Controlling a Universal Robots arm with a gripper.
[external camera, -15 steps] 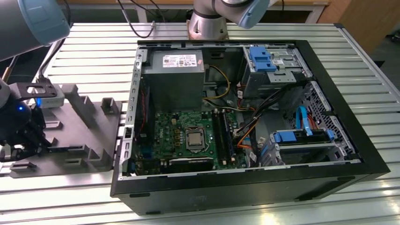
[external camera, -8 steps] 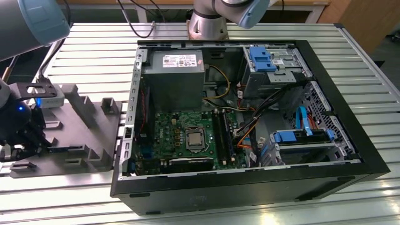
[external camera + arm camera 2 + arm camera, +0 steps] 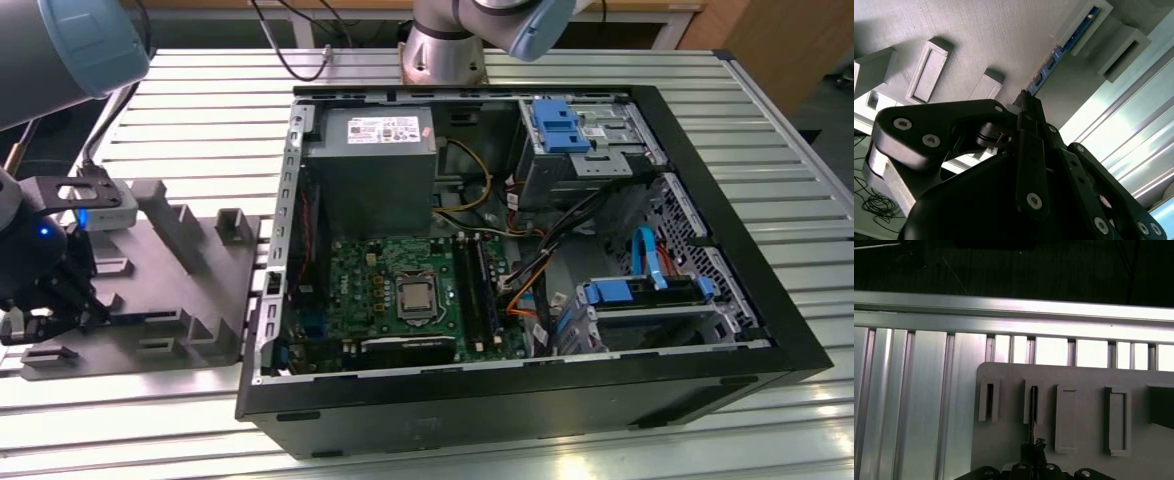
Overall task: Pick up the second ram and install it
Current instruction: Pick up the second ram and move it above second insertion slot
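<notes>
Gripper [image 3: 1025, 98] pinched shut on one second ram [image 3: 1045, 71] (blue board), standing in one grey slotted holder [image 3: 1084, 377]

Gripper [image 3: 1033, 446] holding second ram [image 3: 1032, 415] (edge-on), slotted holder [image 3: 1079, 375]

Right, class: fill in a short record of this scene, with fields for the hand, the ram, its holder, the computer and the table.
hand: shut on one end of the second ram
second ram: blue stick, standing on edge in a slot of the grey fixture
grey fixture: lies on the slatted table, at the exterior view's left of the computer case
computer case: side open, green motherboard exposed
slatted table: aluminium, carries the fixture and the case
</notes>
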